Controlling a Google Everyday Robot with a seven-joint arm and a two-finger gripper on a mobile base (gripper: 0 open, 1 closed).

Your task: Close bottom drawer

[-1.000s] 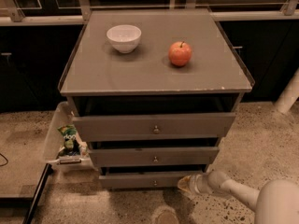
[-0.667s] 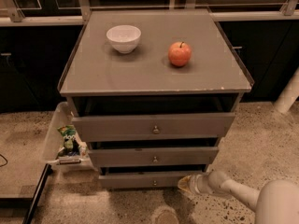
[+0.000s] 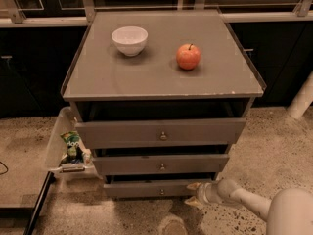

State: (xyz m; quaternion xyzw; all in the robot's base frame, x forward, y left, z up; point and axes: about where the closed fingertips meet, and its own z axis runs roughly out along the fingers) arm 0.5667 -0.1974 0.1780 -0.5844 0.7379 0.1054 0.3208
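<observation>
Speckled stone floor (image 3: 274,151) runs under a grey cabinet backed by dark cupboards. Item under inspection: the bottom drawer (image 3: 142,188), lowest and thinnest of three fronts, sits below the counter's front edge at floor level. A dark gap shows above it, so I judge it not fully home. Its small knob (image 3: 162,192) is at centre. The gripper (image 3: 195,194) is at the drawer's right end, beneath the counter's front right corner, touching or just beside the front; its fingers are spread apart. The arm (image 3: 244,202) comes in low from the right.

Risks noted:
- An off-centre push at the right end may rack the drawer and jam it in its runners.
- The tip may slip off the right end and pass beside the cabinet.
- The middle drawer (image 3: 161,164) and top drawer (image 3: 161,132) also stand out, and a high approach would strike the middle one instead.
- A hard shove could shake the counter (image 3: 122,77) and roll the apple (image 3: 188,57), right of centre, toward an edge. The bowl (image 3: 129,39) near the back left corner is less exposed.
</observation>
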